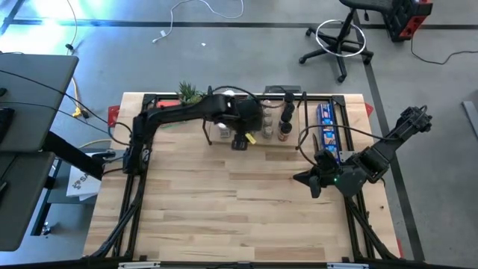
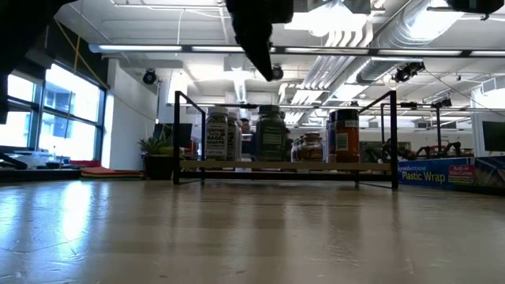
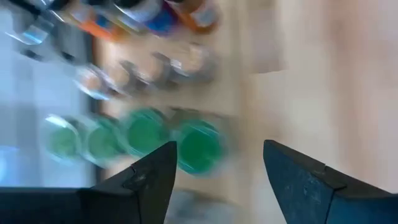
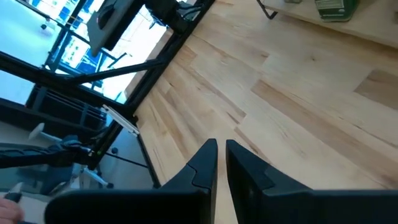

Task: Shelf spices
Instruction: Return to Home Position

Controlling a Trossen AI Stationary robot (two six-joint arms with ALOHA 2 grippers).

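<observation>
Shelf [image 2: 237, 166]: low light-wood rack with a thin black frame and upright side rails, at the back middle of the table [image 1: 224, 217]. Spices [image 2: 272, 134] stand upright on it in rows. In the low view, left to right, there is a pale-labelled jar, a greenish one, small jars with brownish contents farther back, and a taller reddish-brown one with a dark top. The left wrist view, blurred, gives four green tops [image 3: 146, 134] in one line, with a line of silvery tops [image 3: 149, 68] beside them. Small green plant [image 1: 190, 92] stands at the shelf's back left corner. Left gripper [image 1: 240, 140] hangs above the shelf's front edge, fingers partly open and empty; its arm hides the shelf's left part from above. Long blue box [image 1: 326, 123] lies just right of the shelf. Right gripper [image 1: 308, 179] is over the table's right side, in front of the box and well apart from the shelf, fingers pressed nearly together on nothing.
</observation>
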